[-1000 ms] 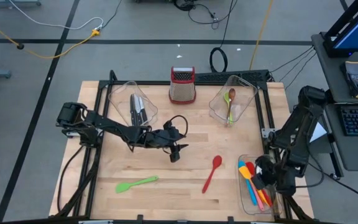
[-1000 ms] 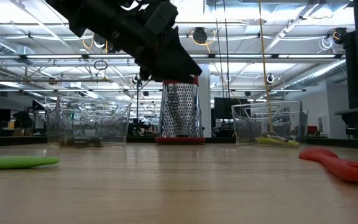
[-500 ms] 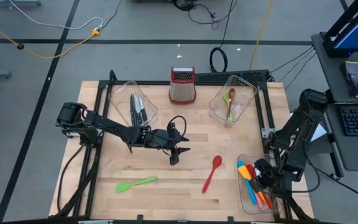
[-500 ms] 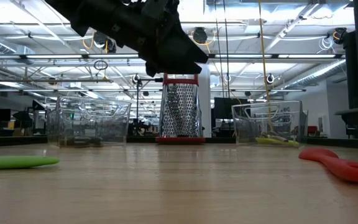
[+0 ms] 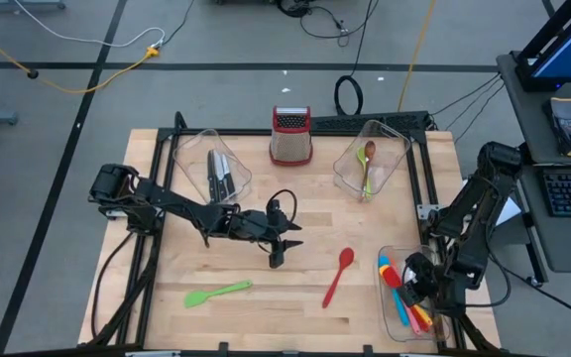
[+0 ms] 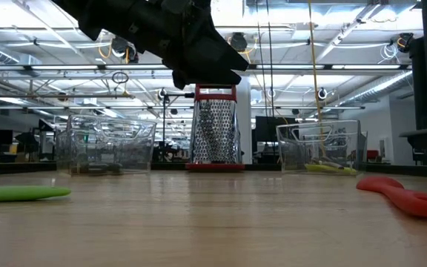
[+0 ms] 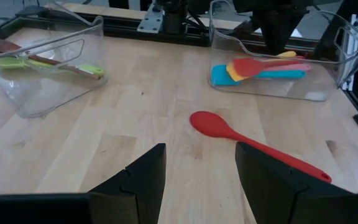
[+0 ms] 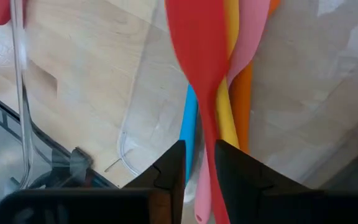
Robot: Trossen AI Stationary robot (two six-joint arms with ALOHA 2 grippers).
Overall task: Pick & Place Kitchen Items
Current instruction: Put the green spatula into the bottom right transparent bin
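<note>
A red spoon [image 5: 338,276] lies flat on the table right of centre, and a green spatula [image 5: 218,293] lies near the front left. My left gripper [image 5: 278,256] hovers open above the table's middle, with the spoon [image 7: 253,146] just ahead of its fingers. My right gripper [image 5: 414,288] points down into the clear bin [image 5: 387,319] at the near right. That bin holds blue, yellow, pink and orange spatulas [image 5: 401,293]. A red spatula [image 8: 194,37] lies on top of them, its handle running between my right fingers, which stand slightly apart. My right gripper comes from above, slanting down, with its fingers on either side of the red spatula's handle [image 8: 209,149] and across it. A narrow gap shows beside the handle. I cannot tell whether a finger still touches it. The spatula rests on the others in the bin.
A metal box grater [image 5: 290,136] stands at the far middle. One clear bin with knives [image 5: 214,171] sits at the far left, and another with spoons [image 5: 368,164] at the far right. Bare wood lies between the green spatula and the red spoon.
My left gripper has tipped its fingers up a little above the table's middle, staying open.
</note>
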